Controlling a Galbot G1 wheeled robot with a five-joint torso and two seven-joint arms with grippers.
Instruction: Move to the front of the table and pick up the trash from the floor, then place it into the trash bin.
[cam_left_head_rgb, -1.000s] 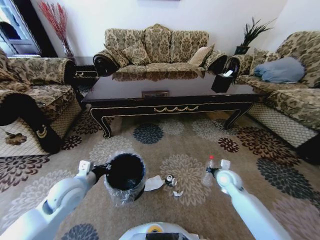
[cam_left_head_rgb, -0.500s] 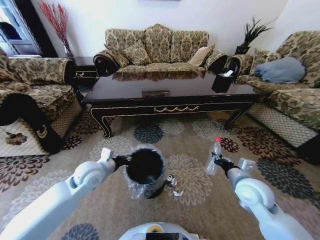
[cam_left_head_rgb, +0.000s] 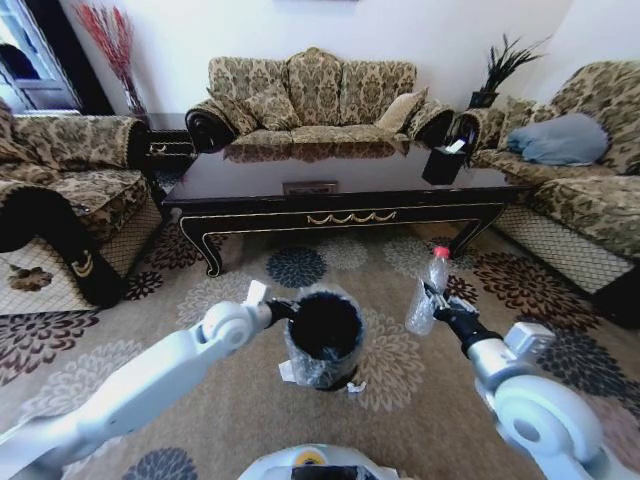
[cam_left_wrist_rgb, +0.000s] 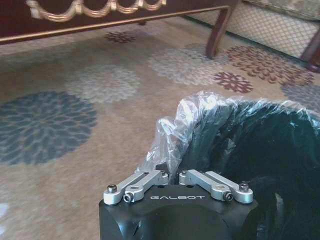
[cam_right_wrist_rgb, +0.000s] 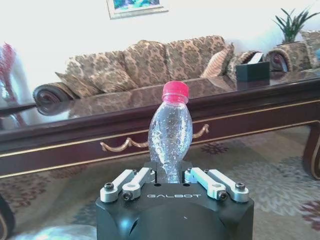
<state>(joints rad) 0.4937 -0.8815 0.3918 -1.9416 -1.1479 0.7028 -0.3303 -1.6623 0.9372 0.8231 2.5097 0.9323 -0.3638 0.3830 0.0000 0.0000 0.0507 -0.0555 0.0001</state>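
The right gripper (cam_left_head_rgb: 435, 303) was clamped on the clear bottle (cam_left_head_rgb: 426, 296), holding it upright with its red cap on top, above the carpet (cam_left_head_rgb: 200, 400) to the right of the bin (cam_left_head_rgb: 324, 337). The left gripper (cam_left_head_rgb: 282, 309) pinched the bin's left rim and its plastic liner. A white scrap (cam_left_head_rgb: 288, 372) lay beside the bin's base. The table (cam_left_head_rgb: 340, 190) stood farther away.
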